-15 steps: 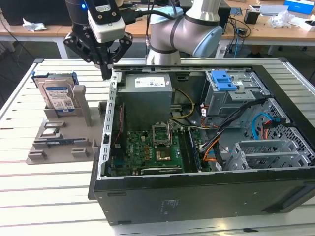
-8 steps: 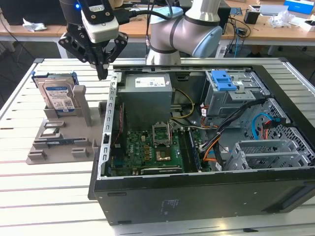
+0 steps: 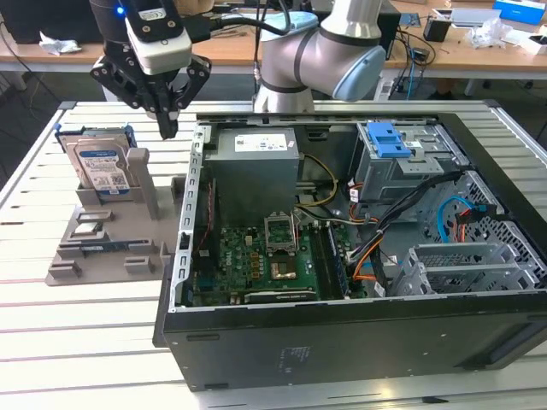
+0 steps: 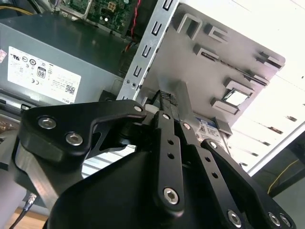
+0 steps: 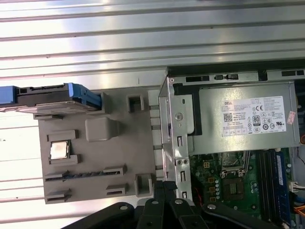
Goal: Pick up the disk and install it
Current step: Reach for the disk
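The disk (image 3: 101,167) stands upright in a slot at the back of the grey holder (image 3: 102,256), its white-and-blue label facing forward and blue rails on its sides. In the first wrist view the disk (image 5: 52,97) appears edge-on with its blue rails. My gripper (image 3: 168,129) hangs above the holder's right part, between the disk and the open computer case (image 3: 342,342). Its fingers are shut with nothing between them. It is off to the exterior view's right of the disk and apart from it. The gripper (image 4: 167,98) (image 5: 164,187) also appears in both wrist views.
The case lies open with a grey power-supply box (image 3: 256,158), a green motherboard (image 3: 256,260), cables, and a drive cage with a blue latch (image 3: 385,139). A small chip (image 5: 59,150) sits in the holder. The slatted metal table (image 3: 51,342) carries everything.
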Controlling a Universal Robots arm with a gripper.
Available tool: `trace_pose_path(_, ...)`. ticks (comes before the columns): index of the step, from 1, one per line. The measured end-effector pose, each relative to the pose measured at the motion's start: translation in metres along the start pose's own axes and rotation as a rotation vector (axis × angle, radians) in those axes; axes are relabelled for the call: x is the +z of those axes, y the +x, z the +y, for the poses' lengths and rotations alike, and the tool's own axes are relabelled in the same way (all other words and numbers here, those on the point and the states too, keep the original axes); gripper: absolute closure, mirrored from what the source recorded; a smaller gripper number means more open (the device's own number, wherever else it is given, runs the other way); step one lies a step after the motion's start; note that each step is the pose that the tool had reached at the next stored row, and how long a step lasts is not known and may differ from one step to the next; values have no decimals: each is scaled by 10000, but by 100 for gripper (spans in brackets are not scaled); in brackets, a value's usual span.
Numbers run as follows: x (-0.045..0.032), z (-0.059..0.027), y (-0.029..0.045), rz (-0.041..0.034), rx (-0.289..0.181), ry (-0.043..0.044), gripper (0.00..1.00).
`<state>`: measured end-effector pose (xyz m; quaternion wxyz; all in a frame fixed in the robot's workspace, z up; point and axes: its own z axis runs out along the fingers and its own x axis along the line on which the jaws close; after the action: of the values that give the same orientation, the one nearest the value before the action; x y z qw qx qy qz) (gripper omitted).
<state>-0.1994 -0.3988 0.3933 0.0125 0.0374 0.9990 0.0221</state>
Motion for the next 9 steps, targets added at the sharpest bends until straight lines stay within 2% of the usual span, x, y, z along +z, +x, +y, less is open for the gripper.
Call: trace_pose_path(9, -4, -11, 142, 0, 0, 0, 89)
